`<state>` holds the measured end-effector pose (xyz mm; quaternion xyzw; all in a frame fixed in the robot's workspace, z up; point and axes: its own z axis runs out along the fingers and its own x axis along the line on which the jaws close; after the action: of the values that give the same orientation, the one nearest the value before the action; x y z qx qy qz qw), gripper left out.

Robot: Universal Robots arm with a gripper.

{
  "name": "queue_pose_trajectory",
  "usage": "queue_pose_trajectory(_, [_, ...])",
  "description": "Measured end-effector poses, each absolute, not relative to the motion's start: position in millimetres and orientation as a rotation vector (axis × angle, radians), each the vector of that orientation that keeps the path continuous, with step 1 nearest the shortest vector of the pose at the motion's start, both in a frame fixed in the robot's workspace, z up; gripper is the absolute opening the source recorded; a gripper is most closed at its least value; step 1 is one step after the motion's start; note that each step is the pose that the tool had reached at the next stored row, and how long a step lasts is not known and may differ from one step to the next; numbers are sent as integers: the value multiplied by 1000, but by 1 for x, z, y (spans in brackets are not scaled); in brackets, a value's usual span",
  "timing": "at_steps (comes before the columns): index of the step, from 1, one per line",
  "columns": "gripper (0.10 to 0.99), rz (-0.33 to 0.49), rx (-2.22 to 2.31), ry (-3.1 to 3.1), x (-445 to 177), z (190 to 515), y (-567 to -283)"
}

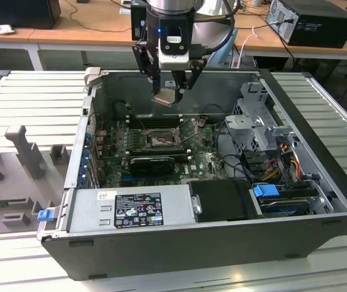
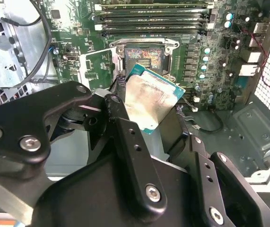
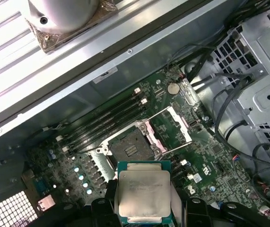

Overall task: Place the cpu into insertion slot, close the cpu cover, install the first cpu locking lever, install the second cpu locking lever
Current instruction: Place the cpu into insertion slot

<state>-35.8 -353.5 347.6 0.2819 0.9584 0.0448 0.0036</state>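
Clamping the cpu (image 3: 143, 191) by two opposite edges, the pincer (image 3: 143, 210) carries it flat between its black fingers (image 3: 107, 198), the chip's dull silver top facing the camera and a thin green border showing round it. In the second wrist view the same chip (image 2: 151, 101) sits tilted in the grip, one corner reaching over the near side of the insertion slot (image 2: 144, 57). Just beyond it in the first wrist view lies that slot (image 3: 131, 147) – uncovered, its pin field bare – and the cpu cover (image 3: 182, 124) is swung open beside it. Past the socket run the long black memory slots (image 3: 106, 120), then the grey wall of the case. In the exterior view the pincer (image 1: 172, 94) hangs with the cpu (image 1: 168, 97) in the air over the open computer case (image 1: 319, 121), well above the slot (image 1: 161, 141) and apart from it. The case lies on a ribbed grey table (image 1: 33, 97) – its power supply (image 1: 130, 207) at the near edge, the graphics card (image 1: 152, 163) behind that.
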Motion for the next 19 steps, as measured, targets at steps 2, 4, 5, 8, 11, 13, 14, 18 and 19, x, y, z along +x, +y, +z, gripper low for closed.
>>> queue_pose_trajectory(2, [529,139,934,2987,-36,347,-354])
queue_pose_trajectory(4, [529,138,990,2967,-36,347,-353])
queue_pose_trajectory(5, [529,138,1011,2960,-36,347,-353])
queue_pose_trajectory(8, [529,138,1084,2931,-36,347,-353])
queue_pose_trajectory(11, [529,137,1131,2912,-36,347,-353])
queue_pose_trajectory(13, [529,137,1150,2904,-36,346,-353])
queue_pose_trajectory(14, [529,137,1155,2902,-36,346,-353])
queue_pose_trajectory(18, [529,137,1165,2897,-36,344,-353])
queue_pose_trajectory(19, [529,137,1165,2897,-36,344,-353])
